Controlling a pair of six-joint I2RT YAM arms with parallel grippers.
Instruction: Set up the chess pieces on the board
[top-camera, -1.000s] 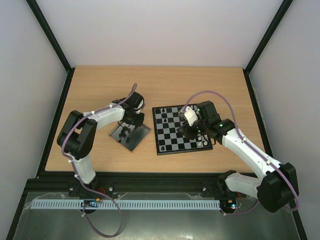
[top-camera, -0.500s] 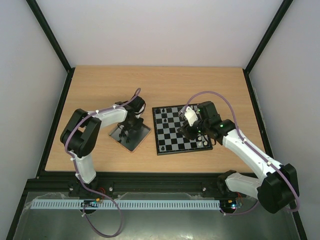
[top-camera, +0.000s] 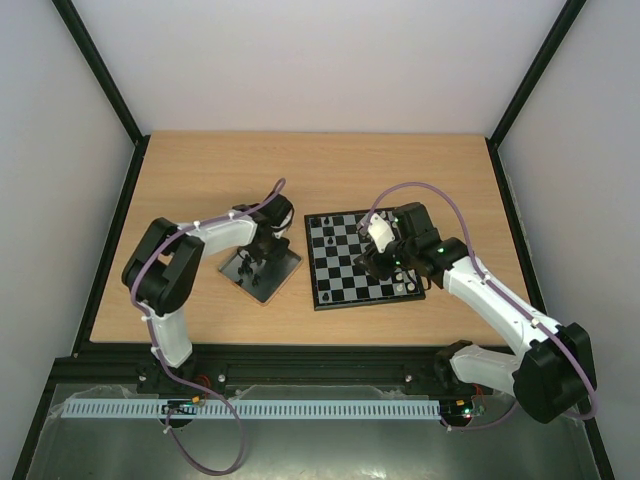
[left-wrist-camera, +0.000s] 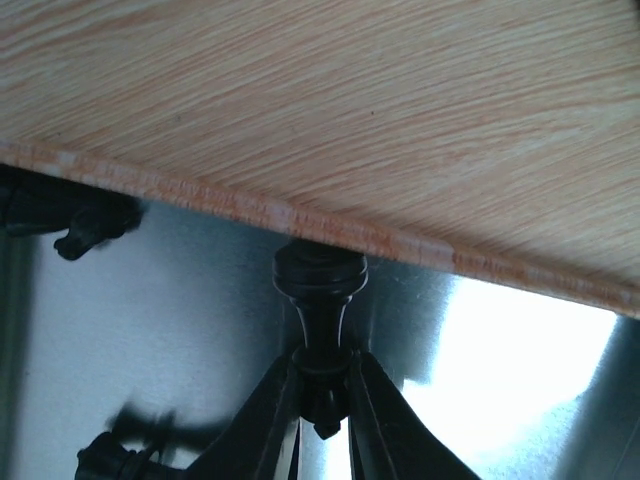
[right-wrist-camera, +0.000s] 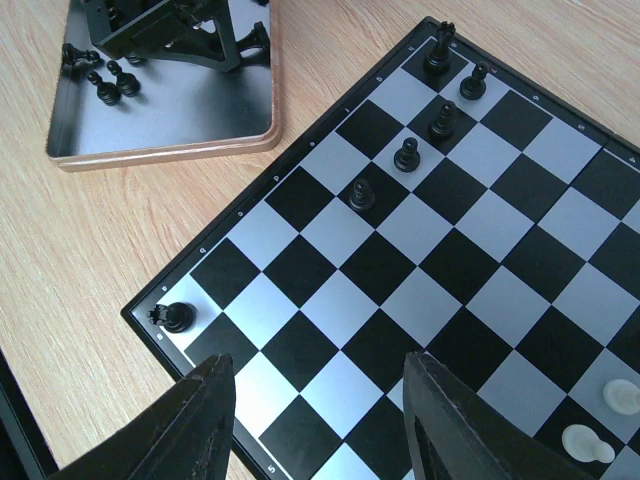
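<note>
Since a second ago the left arm's wrist has edged toward 3 o'clock, with the left end effector (top-camera: 258, 262) low over the tray (top-camera: 288, 262). The right end effector (top-camera: 378, 263) hangs over the board (top-camera: 345, 282), right of centre on the desk (top-camera: 200, 170).

Left wrist view: its fingers (left-wrist-camera: 270, 412) are pinched narrow on a black chessman (left-wrist-camera: 320, 285) by the tray's rim.

Right wrist view: its fingers (right-wrist-camera: 205, 420) are spread wide and hold nothing. On the board, black pieces (right-wrist-camera: 408, 155) sit toward 1 o'clock and white pieces (right-wrist-camera: 585, 443) at 4 o'clock.
</note>
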